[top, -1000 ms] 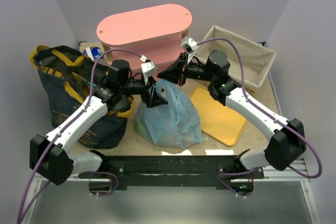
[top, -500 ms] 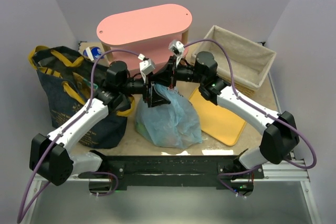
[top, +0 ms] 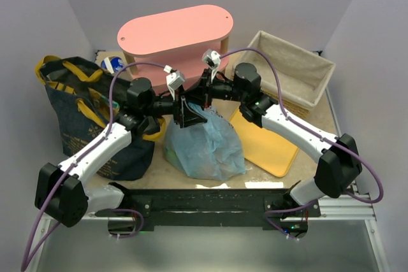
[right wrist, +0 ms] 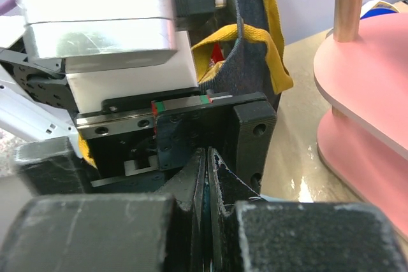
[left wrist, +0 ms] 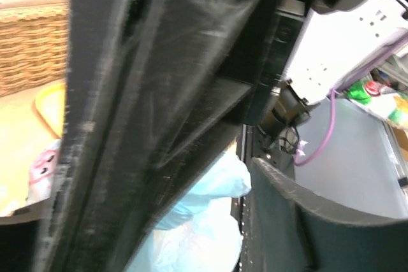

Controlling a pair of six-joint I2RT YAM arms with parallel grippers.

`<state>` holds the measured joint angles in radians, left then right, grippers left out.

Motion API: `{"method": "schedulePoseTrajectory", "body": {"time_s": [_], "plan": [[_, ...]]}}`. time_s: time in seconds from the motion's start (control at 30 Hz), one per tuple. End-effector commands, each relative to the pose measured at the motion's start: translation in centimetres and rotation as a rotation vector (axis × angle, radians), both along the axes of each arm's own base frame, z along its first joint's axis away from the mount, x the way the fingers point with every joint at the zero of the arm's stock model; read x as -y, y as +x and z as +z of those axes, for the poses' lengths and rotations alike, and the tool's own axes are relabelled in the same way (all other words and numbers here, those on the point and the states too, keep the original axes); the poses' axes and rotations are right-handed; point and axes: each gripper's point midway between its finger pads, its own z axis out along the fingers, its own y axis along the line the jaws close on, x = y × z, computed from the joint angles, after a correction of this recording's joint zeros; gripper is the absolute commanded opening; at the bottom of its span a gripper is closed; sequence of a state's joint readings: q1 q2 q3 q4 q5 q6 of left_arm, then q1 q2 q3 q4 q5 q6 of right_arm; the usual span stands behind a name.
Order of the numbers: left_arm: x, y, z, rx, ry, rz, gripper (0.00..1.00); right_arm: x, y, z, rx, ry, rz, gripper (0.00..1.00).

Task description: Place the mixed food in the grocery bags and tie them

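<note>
The light-blue plastic carrier bag (top: pixel 207 148) stands at the table's middle, its top drawn up to a point. Something yellow-green shows through its film; the rest of the mixed food is hidden. Over that point my two grippers meet. My right gripper (top: pixel 199 95) (right wrist: pixel 206 157) is shut on a thin strip of the blue bag's plastic. My left gripper (top: pixel 185 111) (left wrist: pixel 229 208) is open, its fingers (left wrist: pixel 299 221) wide apart with blue plastic (left wrist: pixel 217 221) in the gap. At the left stands the navy tote (top: pixel 89 125) with yellow handles (right wrist: pixel 255 42), a red item (right wrist: pixel 217 52) inside.
A pink two-tier shelf (top: pixel 175 30) stands right behind the grippers. A cloth-lined wicker basket (top: pixel 315 74) sits at the back right, with a yellow tray (top: pixel 268 141) in front of it. A blue and white roll (top: pixel 115 64) lies behind the tote.
My right gripper has moved left, still shut, and now sits against the left gripper above the blue bag. The bag's top is drawn up narrower. The left arm has barely shifted.
</note>
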<state>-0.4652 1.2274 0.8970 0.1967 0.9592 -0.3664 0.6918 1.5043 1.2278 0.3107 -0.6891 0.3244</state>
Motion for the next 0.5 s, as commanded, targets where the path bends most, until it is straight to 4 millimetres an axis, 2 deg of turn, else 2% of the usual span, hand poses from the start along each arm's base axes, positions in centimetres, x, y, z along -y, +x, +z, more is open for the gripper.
{"method": "schedulePoseTrajectory", "body": {"time_s": [0.0, 0.03, 0.1, 0.13, 0.2, 0.23, 0.33, 0.37, 0.4, 0.47], "plan": [[0.2, 0.8, -0.4, -0.022, -0.012, 0.05, 0.61, -1.2, -0.7, 2.7, 0.048, 0.062, 0.025, 0.0], [0.1, 1.2, -0.7, -0.027, -0.007, 0.071, 0.53, -1.3, -0.7, 2.8, 0.044, 0.067, 0.026, 0.0], [0.1, 1.4, -1.1, -0.037, 0.001, 0.088, 0.45, -1.3, -0.9, 3.0, 0.033, 0.075, 0.034, 0.02], [0.1, 1.4, -1.2, -0.038, 0.003, 0.09, 0.35, -1.3, -1.0, 3.2, 0.033, 0.08, 0.038, 0.04], [0.1, 1.5, -1.3, -0.033, 0.002, 0.094, 0.26, -1.2, -1.2, 3.5, 0.026, 0.09, 0.046, 0.16], [0.0, 1.4, -1.4, -0.035, 0.004, 0.095, 0.18, -1.2, -1.3, 3.7, 0.027, 0.095, 0.048, 0.18], [0.0, 1.4, -1.8, -0.037, 0.007, 0.097, 0.06, -1.1, -1.6, 4.5, 0.013, 0.113, 0.054, 0.32], [0.0, 1.4, -1.7, -0.034, 0.005, 0.098, 0.03, -1.1, -1.8, 5.0, 0.004, 0.123, 0.059, 0.42], [0.0, 1.3, -1.7, -0.031, 0.004, 0.088, 0.0, -1.0, -1.8, 5.3, -0.003, 0.129, 0.059, 0.47], [0.0, 1.1, -1.6, -0.013, 0.008, 0.078, 0.0, -0.5, -1.7, 6.0, -0.017, 0.144, 0.056, 0.59]]}}
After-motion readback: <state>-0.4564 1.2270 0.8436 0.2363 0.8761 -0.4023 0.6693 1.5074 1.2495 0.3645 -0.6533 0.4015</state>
